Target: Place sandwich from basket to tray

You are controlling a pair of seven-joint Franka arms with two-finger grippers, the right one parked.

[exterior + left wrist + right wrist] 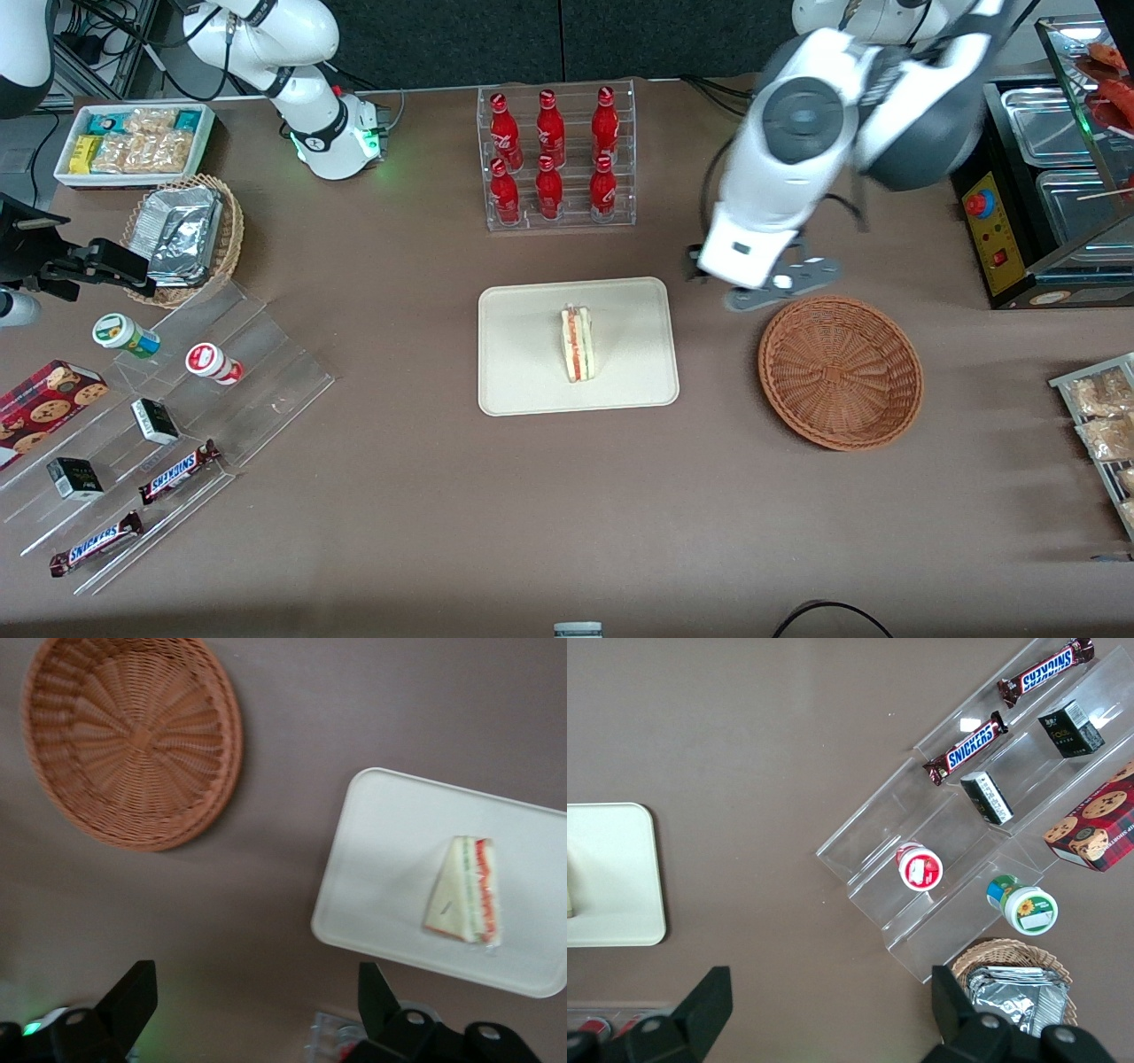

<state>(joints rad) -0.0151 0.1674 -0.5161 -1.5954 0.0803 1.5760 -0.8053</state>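
Observation:
The sandwich (pixel 578 344) (pixel 465 890) lies on the middle of the cream tray (pixel 514 381) (pixel 390 842), a pale wedge with red and green filling along one edge. Beside the tray, toward the working arm's end of the table, the reddish-brown wicker basket (pixel 840 370) (pixel 133 740) holds nothing. My gripper (pixel 255 974) is open with bare table and a corner of the clear bottle rack showing between its fingers. It hangs high above the table, farther from the front camera than the basket and apart from both basket and tray. In the front view the arm's body hides the fingers.
A clear rack of red bottles (pixel 556 159) stands farther from the front camera than the tray. Toward the parked arm's end are a stepped acrylic display of snacks (pixel 159 425), a tan basket of foil packets (pixel 186 235) and a white bin (pixel 133 142). A food warmer (pixel 1054 177) stands at the working arm's end.

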